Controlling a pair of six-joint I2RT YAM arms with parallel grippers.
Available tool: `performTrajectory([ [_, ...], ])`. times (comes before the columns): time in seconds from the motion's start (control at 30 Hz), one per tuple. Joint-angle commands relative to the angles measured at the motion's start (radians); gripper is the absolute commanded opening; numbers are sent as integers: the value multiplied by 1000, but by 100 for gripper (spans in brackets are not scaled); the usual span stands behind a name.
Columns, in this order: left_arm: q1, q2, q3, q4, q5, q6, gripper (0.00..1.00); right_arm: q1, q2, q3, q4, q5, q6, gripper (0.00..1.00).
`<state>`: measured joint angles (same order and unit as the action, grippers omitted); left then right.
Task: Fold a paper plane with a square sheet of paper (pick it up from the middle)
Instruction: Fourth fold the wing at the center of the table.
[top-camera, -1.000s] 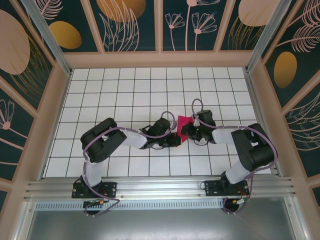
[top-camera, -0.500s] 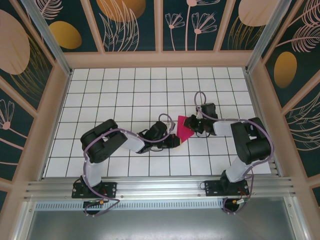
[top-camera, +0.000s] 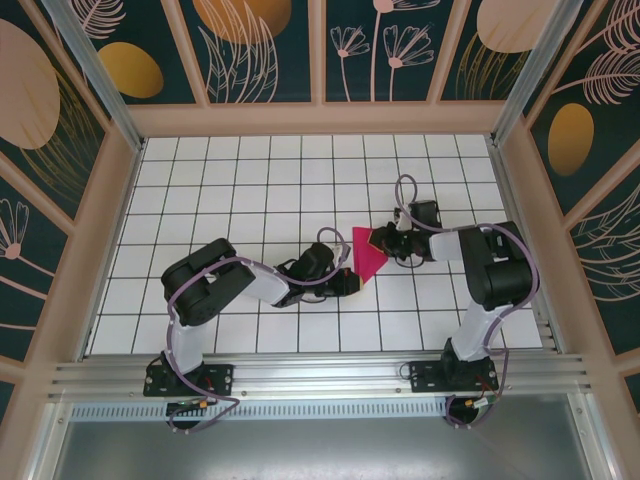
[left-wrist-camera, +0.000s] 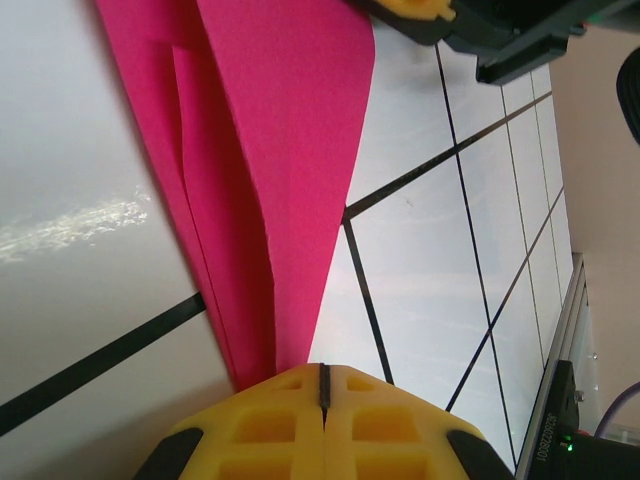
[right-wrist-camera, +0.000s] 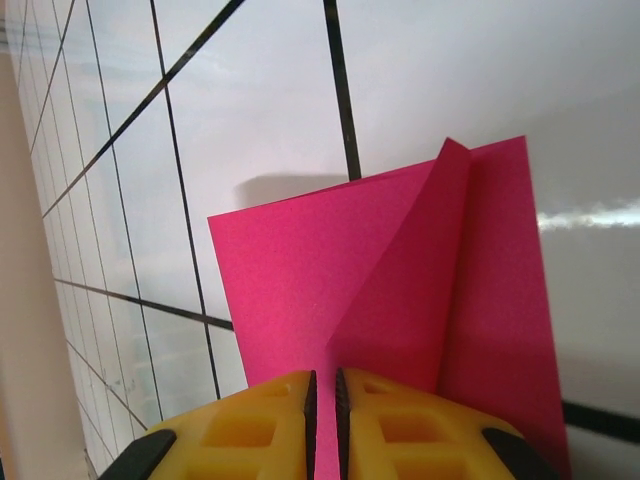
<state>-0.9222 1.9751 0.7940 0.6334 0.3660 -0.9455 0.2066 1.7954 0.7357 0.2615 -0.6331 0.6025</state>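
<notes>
1. Top external view, left of centre: the left gripper reaches in from the lower left and meets the lower, narrow tip of the sheet of paper. The left wrist view confirms this. The yellow fingertips are pressed together without a gap, and the pink tip runs under them, left of the seam. Finding: shut and pressing down on the paper.
2. Centre: the sheet of paper is folded to a tapering wedge with a creased flap showing. It sits just right of the frame's middle, over the tiled table. Its long axis runs from the narrow tip at lower centre up to the broad end, leaning slightly right. It rests on the tiles. A shadow behind the broad edge in the right wrist view suggests some lift there.
3. Right of centre: the right gripper comes in from the right onto the upper, broad end. In the right wrist view its jaws stand a sliver apart, with the pink sheet showing below through the slit. Finding: part open over the paper, not gripping it.
4. Governing relation: the paper spans between the two grippers, one at each end of its long axis. Neither arm is nearer, as both are at the paper. Judgement: the coming crease depends on both ends staying in line along that axis. An uneven pull could skew the fold or tear the paper.
5. Receptacles: none concerned. The paper sits over open tiles.
</notes>
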Motion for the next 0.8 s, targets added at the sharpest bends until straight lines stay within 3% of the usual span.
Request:
performTrajectory([
  [0.0, 1, 96, -84, -354, -42, 23, 0, -25, 43, 35, -64, 111, -55, 18],
  [0.2, 1, 63, -72, -361, -38, 39, 0, 12, 26, 47, -148, 142, -63, 17],
  [0.5, 1, -254, -95, -308, -58, 76, 0, 109, -69, -76, -87, 165, 30, 17],
  [0.77, -1, -251, 24, -233, 26, 46, 2, 210, -224, -210, -30, 258, 199, 18],
])
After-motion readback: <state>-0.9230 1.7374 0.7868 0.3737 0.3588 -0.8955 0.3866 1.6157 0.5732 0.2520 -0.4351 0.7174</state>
